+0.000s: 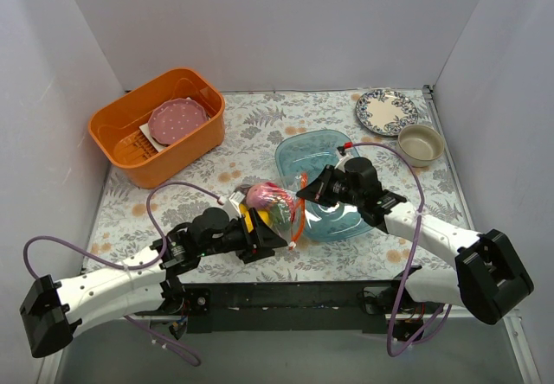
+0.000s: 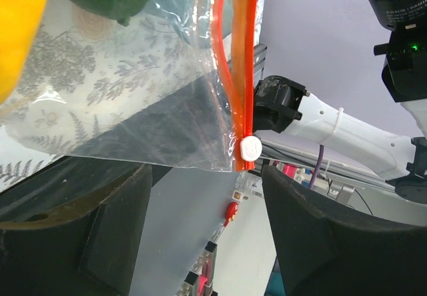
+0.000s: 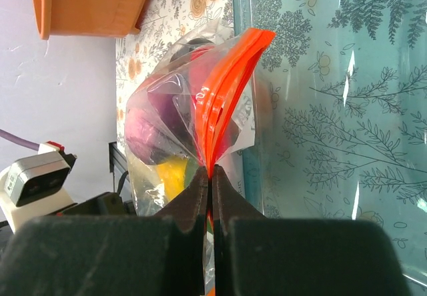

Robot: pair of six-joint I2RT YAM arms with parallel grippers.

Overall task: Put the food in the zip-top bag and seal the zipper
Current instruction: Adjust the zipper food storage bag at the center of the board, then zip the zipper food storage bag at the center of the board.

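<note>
The zip-top bag (image 1: 275, 209) stands on the table between both grippers, against the left rim of the clear blue tray (image 1: 333, 155). The food is inside it: a purple onion (image 1: 262, 195), a yellow piece (image 1: 249, 220) and a green piece (image 1: 282, 216). My right gripper (image 1: 305, 192) is shut on the orange-red zipper (image 3: 223, 89) at the bag's upper end (image 3: 211, 176). My left gripper (image 1: 273, 239) is open at the bag's near end. In the left wrist view its fingers (image 2: 100, 223) stand wide apart below the zipper's white slider (image 2: 250, 148).
An orange basket (image 1: 130, 146) holding a pink plate (image 1: 177, 121) stands at the back left. A patterned plate (image 1: 385, 110) and a beige bowl (image 1: 421, 144) are at the back right. White walls close in three sides.
</note>
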